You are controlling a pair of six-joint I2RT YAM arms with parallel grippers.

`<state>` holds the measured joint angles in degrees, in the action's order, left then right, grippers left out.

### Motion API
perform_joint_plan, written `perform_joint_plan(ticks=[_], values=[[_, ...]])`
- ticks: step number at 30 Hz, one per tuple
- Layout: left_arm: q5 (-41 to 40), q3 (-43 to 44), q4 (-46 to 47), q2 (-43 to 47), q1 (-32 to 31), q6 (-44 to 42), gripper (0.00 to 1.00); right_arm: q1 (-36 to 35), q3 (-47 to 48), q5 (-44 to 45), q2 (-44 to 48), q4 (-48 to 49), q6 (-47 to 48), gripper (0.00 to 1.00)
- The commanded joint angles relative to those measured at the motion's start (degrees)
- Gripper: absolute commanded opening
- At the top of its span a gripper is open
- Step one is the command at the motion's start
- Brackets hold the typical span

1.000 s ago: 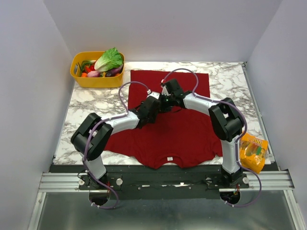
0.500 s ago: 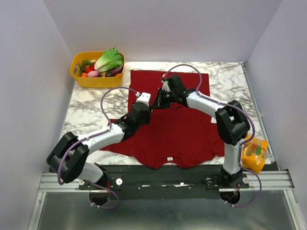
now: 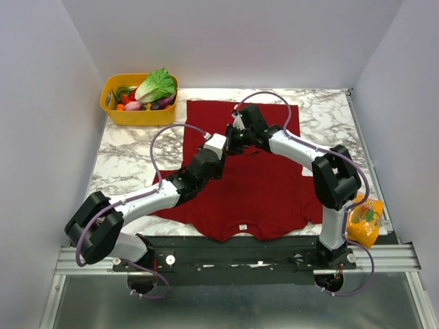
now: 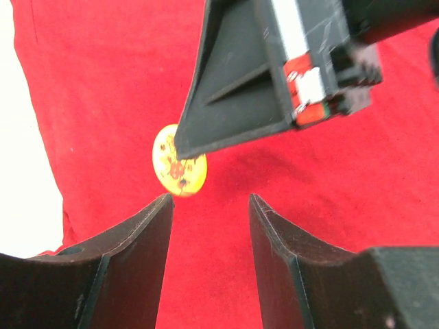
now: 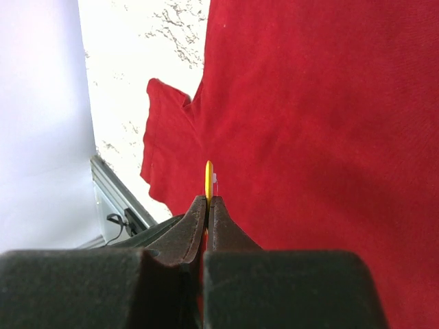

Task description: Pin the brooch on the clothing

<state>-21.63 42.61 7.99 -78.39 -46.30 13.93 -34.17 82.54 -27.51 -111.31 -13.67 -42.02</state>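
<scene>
- Off the far-left corner of the large dark red soft-fabric T-shirt [image 3: 264, 188] sits a yellow plastic basket [image 3: 137, 118] of vegetables.
- Over the shirt's middle, the left gripper [image 4: 209, 205] hangs with its fingers spread, holding nothing.
- Also above the shirt's middle, the right gripper [image 5: 207, 202] pinches the tiny round golden-yellow brooch [image 4: 180, 171].
- An orange-yellow snack bag [image 3: 362, 219] lies off the shirt's near-right edge.

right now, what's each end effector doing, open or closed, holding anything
Left end effector: open, holding nothing.
Right end effector: closed on the brooch.
</scene>
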Motion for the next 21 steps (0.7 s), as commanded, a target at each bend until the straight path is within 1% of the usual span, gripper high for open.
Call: perform_joint_plan(ticks=[1, 9, 13, 15, 17, 18, 21], values=[[-2.54, 2.30, 1.06, -0.79, -0.72, -1.63, 0.57, -0.46, 0.87, -1.85, 2.85, -2.32, -0.78, 0.00], [-4.74, 5.20, -1.04, -4.13, -1.33, -2.68, 0.57, -0.54, 0.51, -3.96, 4.08, -2.32, -1.22, 0.00], [-7.46, 6.78, -2.54, -5.81, -1.42, -3.12, 0.55, -0.46, 0.08, -4.57, 4.95, -2.41, -1.14, 0.00], [-8.77, 6.78, -2.45, -5.72, -1.51, -3.04, 0.51, -0.46, -0.19, -4.40, 5.05, -2.68, -1.05, 0.00], [-9.57, 6.78, -2.36, -5.55, -1.42, -3.04, 0.48, -0.46, -0.36, -4.66, 5.14, -3.03, -0.87, 0.00], [-9.83, 6.70, -2.28, -5.46, -1.42, -2.95, 0.44, -0.46, -0.36, -4.84, 5.13, -3.11, -0.78, 0.00], [-11.42, 7.31, -2.97, -5.63, -1.51, -3.03, 0.38, -0.45, -0.63, -5.71, 5.13, -3.47, -0.61, 0.00]])
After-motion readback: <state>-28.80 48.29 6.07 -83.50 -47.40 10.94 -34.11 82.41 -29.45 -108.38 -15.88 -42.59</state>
